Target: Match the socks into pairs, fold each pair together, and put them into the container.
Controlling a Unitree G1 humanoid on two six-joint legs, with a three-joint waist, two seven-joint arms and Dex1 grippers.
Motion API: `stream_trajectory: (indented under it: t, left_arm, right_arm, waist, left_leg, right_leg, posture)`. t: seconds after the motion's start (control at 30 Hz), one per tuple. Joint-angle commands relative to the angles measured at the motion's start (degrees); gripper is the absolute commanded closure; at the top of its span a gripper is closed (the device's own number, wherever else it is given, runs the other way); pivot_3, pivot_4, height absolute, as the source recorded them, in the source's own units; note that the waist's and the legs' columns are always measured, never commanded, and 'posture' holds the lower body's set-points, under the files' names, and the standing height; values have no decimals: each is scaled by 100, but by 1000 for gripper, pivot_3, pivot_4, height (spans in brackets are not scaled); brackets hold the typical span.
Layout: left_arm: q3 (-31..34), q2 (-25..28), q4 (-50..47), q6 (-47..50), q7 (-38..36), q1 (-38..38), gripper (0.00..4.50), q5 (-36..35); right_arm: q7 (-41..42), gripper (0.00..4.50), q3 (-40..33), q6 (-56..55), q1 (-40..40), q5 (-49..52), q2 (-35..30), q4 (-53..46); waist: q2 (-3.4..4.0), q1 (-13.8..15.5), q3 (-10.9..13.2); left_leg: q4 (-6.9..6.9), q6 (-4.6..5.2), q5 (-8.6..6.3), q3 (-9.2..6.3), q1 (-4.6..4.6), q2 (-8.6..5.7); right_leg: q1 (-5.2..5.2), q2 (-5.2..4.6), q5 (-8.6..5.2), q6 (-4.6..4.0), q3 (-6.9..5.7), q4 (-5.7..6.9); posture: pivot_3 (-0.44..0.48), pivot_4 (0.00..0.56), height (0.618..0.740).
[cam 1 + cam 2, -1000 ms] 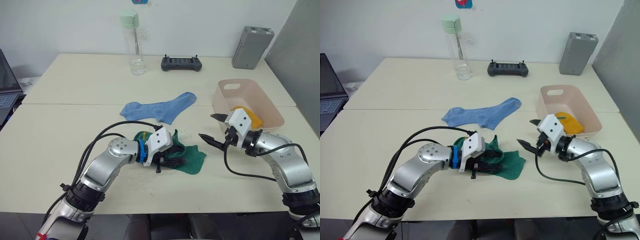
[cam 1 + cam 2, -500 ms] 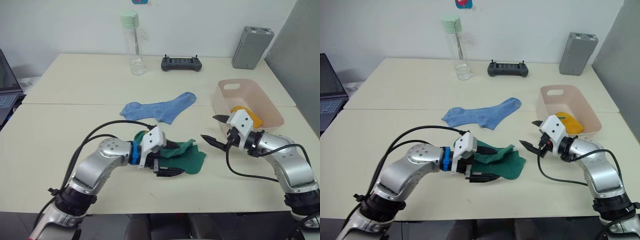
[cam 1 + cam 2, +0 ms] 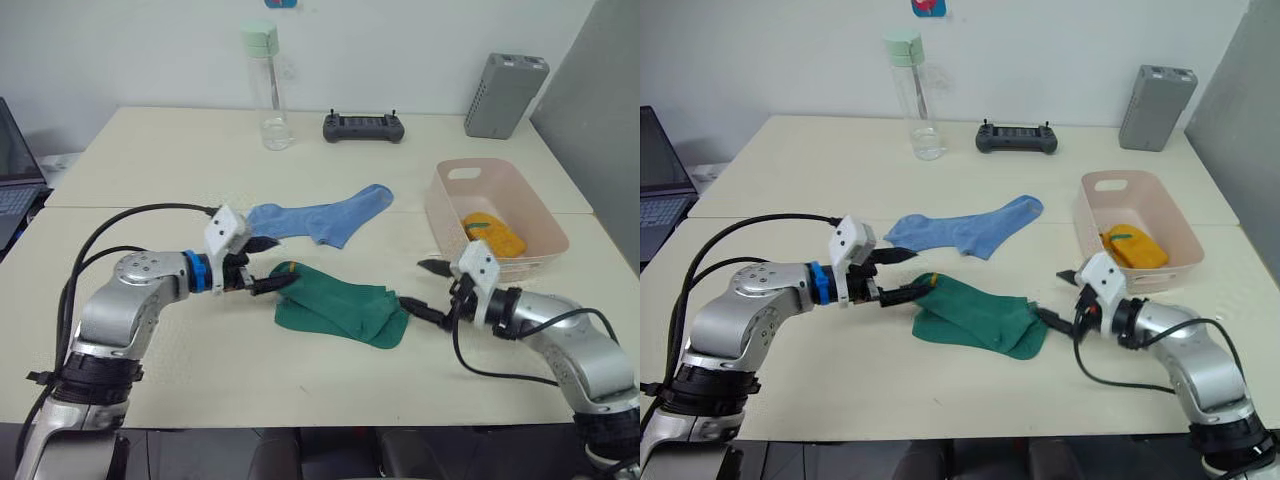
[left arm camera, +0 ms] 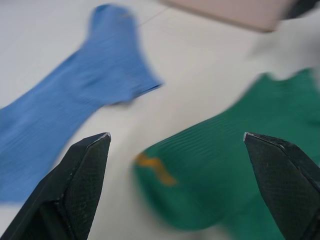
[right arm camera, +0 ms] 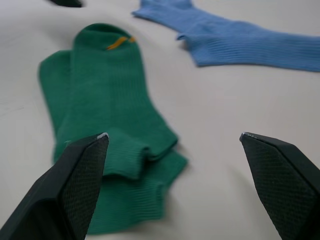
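The green socks [image 3: 340,308] lie stacked flat on the table [image 3: 150,180], one on top of the other, near-centre. Long axis runs left–right w/ a slight tilt: toe end w/ small yellow mark at the left, a bit farther; cuffs at the right, a bit nearer. That axis is what the fold turns on, in my view: one end has to come over the other.

Left gripper [image 3: 272,264] sits just at the toe end, fingers spread, nothing between them; lower finger touching or just beside the toe, can't tell which. Right gripper [image 3: 428,289] sits just right of the cuff end, fingers also spread wide and empty; lower fingertip close to the cuff edge, contact unclear. So each arm has one end of the pair, both about equally near; neither has hold of it.

Judgement: the pair looks matched and laid out, fold not yet made. Either end could be lifted over; the right arm is closer to the bin [image 3: 497,205], which lies far-right of the pair, so it's likely the better carrier.

Yellow socks [image 3: 493,234] already in the bin, folded up. Blue socks [image 3: 318,217] lie on the table just beyond the green ones, apart from them, long axis also roughly left–right.
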Motion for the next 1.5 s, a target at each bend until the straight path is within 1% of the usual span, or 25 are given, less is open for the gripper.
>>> stream_trajectory:
  t: [0.03,0.17,0.27,0.37,0.43,0.53,0.73,0.77,0.8,0.9,1.07,1.23,1.4,1.5]
  left_arm:
    - [-5,52,447,-534,76,-71,58,385]
    - [-205,-206,755,-775,77,-91,58,603]
    - [-226,-335,882,-859,25,-100,58,627]
    - [-215,-419,965,-868,-51,-95,615,596]
    - [-208,-438,982,-819,-92,-94,1247,571]
    - [-214,-455,1010,-887,-128,-116,2197,600]
    - [-211,-464,949,-911,-171,-107,3982,606]
    - [-201,-471,945,-905,-155,-108,4332,610]
    - [-195,-479,944,-895,-149,-115,4500,608]
    - [-208,-492,898,-812,-209,-111,4500,555]
    - [-241,-510,861,-816,-219,-82,4500,577]
    - [-162,-513,792,-809,-190,-66,4500,544]
    - [225,-481,447,-323,-71,-57,4500,133]
    - [572,-414,-90,298,-35,54,4500,-347]
  right_arm:
    - [-127,0,312,18,12,-331,-117,-208]
    - [-139,0,595,94,-68,-448,-87,-240]
    - [-185,0,669,83,-129,-520,-40,-163]
    - [-223,0,705,81,-180,-566,-26,-80]
    - [-229,0,715,97,-191,-612,-49,-74]
    - [-208,643,726,74,-207,-715,-93,-37]
    - [-118,2674,730,109,-222,-719,-122,23]
    - [-117,3071,727,117,-219,-718,-122,22]
    - [-116,3425,726,122,-226,-720,-122,30]
    - [-117,4482,724,91,-246,-733,-110,51]
    - [-149,4482,694,130,-289,-697,-71,-4]
    - [-69,4482,598,216,-349,-560,-143,-270]
    - [-46,4482,385,476,-504,-299,-135,-391]
    - [26,4482,147,656,-583,-67,-214,-452]
  waist:
    - [0,1,0]
    - [0,17,0]
    - [-1,43,0]
    - [0,35,0]
    - [0,32,0]
    - [-1,30,0]
    - [-1,17,0]
    - [-1,16,0]
    - [-1,15,0]
    - [-1,14,0]
    - [-1,13,0]
    - [-1,12,0]
    - [-1,8,0]
    - [-1,5,0]
  left_leg:
    - [1,0,0,5,0,-1]
    - [0,0,0,6,0,0]
    - [-1,0,0,3,-1,0]
    - [-1,0,0,3,-2,0]
    - [-1,0,0,3,-2,0]
    - [-1,0,0,3,-2,0]
    - [-1,0,0,2,-2,0]
    - [-1,0,0,3,-2,0]
    - [0,0,0,2,-2,0]
    - [0,0,0,2,-2,0]
    - [0,0,0,2,-2,0]
    - [-1,0,0,2,-2,0]
    - [0,0,0,2,-2,0]
    - [0,0,0,1,-2,0]
  right_leg:
    - [0,-1,1,1,4,-1]
    - [0,-2,1,1,3,-3]
    - [0,-1,0,-1,0,-2]
    - [0,-1,0,0,0,-1]
    - [0,-1,0,0,0,-1]
    - [0,-1,0,0,0,0]
    - [1,-1,0,0,0,0]
    - [1,-1,0,0,0,-1]
    - [1,-1,0,0,0,-1]
    - [1,-1,0,0,0,0]
    - [1,-1,0,0,0,0]
    - [1,-1,0,0,0,0]
    - [2,-1,1,1,0,0]
    - [2,-1,1,1,-1,0]
  posture:
    - [0,150,740]
    - [0,150,740]
    - [0,150,740]
    - [0,150,740]
    - [0,150,740]
    - [0,150,740]
    - [0,150,740]
    - [0,150,740]
    - [0,150,740]
    - [0,150,740]
    - [0,150,740]
    - [0,150,740]
    - [0,150,740]
    - [0,150,740]
